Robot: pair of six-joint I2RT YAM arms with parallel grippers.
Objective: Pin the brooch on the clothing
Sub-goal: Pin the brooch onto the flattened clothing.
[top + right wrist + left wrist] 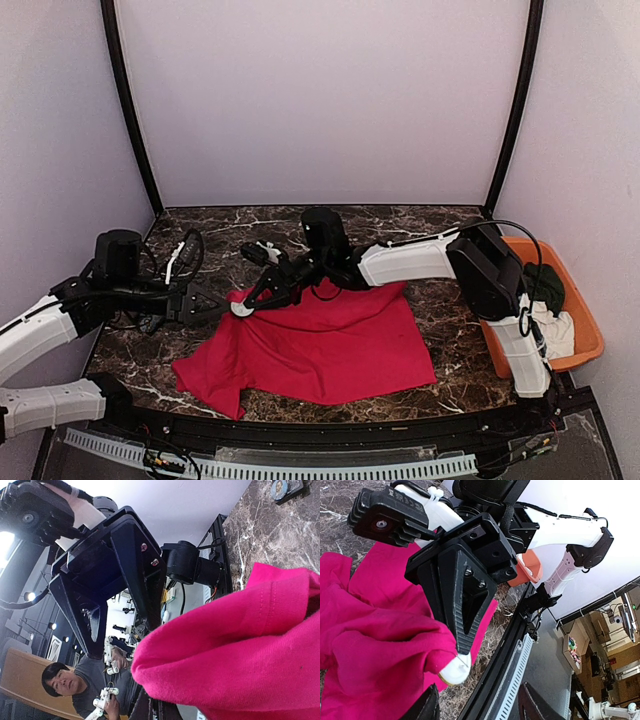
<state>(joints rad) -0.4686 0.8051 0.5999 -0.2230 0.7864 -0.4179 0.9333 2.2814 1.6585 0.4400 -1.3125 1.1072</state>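
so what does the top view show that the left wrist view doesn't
Top only: the whole clothing spread on the table, plus a dark green garment and white cloth in the orange bin. Left wrist only: the gold edge of the brooch, at the tip of the right gripper, with a fold of fabric lifted to it. Both: the red fabric, that gripper, the bin.

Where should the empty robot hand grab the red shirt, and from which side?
Probably the raised fold of the red T-shirt beside the white brooch, coming in level from the left arm's side. There the cloth bunches up off the table, so the open left end effector could close across it; the rest lies flat.
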